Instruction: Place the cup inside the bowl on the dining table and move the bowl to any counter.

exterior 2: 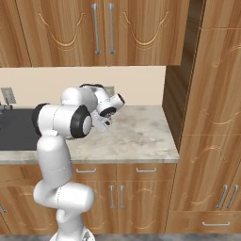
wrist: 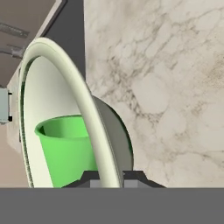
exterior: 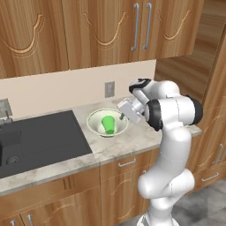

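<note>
One green cup [exterior: 107, 124] lies on its side inside one cream-white bowl [exterior: 95, 122], and the bowl is held just over the marbled bench [exterior: 128, 143], just right of the black sink [exterior: 37, 139] and in front of one wall socket [exterior: 109, 89]. In the hand view the cup [wrist: 65, 146] sits low against the bowl's inner wall, and the bowl's rim [wrist: 74, 83] runs down between the two dark finger tips, one on the inside and one on the outside. The jaws [exterior: 122, 117] thus straddle the bowl's right rim, closed to the thickness of the wall and gripping it; whether the bowl's base fully touches the stone cannot be told from that view. The white arm [exterior: 170, 132] reaches in from the right, its wrist bent down toward the bowl. In the right base view the arm [exterior 2: 61, 122] hides the bowl, and bare marbled bench [exterior 2: 136, 134] extends to the tall wooden side panel [exterior 2: 207, 94]. Above the bench hang wooden wall cabinets with two silver bar handles [exterior: 142, 25]; below it are drawers and doors [exterior: 128, 163] with silver handles.
</note>
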Available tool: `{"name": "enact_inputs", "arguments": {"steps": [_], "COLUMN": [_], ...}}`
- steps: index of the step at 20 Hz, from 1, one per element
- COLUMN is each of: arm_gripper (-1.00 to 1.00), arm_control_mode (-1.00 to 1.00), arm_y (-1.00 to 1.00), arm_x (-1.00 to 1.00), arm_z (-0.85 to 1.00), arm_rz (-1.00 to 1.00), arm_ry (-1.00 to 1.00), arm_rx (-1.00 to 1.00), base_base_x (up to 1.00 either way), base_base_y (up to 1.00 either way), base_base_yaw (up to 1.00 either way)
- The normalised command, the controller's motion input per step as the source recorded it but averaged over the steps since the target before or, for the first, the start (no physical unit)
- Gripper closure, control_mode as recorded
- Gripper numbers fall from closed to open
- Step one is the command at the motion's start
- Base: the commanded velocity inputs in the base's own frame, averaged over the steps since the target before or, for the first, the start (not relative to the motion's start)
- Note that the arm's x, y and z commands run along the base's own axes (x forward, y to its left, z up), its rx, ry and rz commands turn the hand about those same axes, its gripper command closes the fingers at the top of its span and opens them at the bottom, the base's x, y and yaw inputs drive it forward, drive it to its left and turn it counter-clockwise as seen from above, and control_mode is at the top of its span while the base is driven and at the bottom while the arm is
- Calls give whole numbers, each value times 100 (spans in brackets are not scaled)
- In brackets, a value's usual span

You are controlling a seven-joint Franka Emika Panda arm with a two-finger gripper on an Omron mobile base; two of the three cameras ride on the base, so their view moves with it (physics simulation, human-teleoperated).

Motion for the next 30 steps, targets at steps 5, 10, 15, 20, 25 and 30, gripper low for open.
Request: {"name": "enact_inputs", "arguments": {"steps": [5, 10, 15, 20, 25, 30], "arm_gripper": [100, 100, 100, 100, -100, -100], "arm_control_mode": [-100, -100, -100, -100, -100, -100], "arm_y": [8, 12, 6, 0, 2, -2], "arm_x": [25, 20, 13, 0, -1, 0], "arm_z": [-32, -21, -31, -4, 0, 2], "arm_rz": [-10, -8, -7, -1, 0, 0], "arm_ry": [0, 0, 0, 0, 0, 1], "arm_rx": [-5, -3, -1, 0, 0, 0], "base_base_x": [0, 0, 0, 0, 0, 0], "base_base_y": [0, 0, 0, 0, 0, 0], "base_base_yaw": [0, 0, 0, 0, 0, 0]}}
